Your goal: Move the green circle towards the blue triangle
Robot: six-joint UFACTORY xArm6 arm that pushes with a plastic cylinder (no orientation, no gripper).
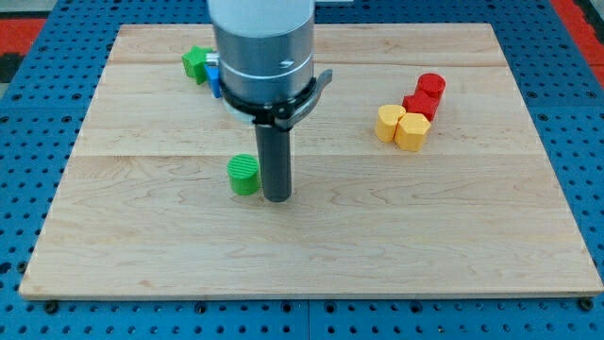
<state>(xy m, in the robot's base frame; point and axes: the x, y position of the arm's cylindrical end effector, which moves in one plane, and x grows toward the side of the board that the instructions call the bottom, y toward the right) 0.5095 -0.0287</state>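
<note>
The tip [276, 196], with no gripper to report, touched the green circle's [243, 175] right; pushing far-left toward the mostly hidden blue block [214, 77] needed a near-right contact.

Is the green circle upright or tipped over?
Upright: the green circle shows its round top face, flat on the board, just left of my tip.

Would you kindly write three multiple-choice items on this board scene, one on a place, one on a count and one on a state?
1. My tip stands where relative to the green circle?
A. at its right in the view
B. at its left
C. far above it

2. How many yellow blocks show?
A. one
B. two
C. four

3. The green circle is
A. stacked on a red block
B. off the board
C. flat on the wooden board

Key: 1 A, the rod stands just right of it. 2 B, two yellow blocks adjoin. 3 C, it rests on bare wood.
</note>
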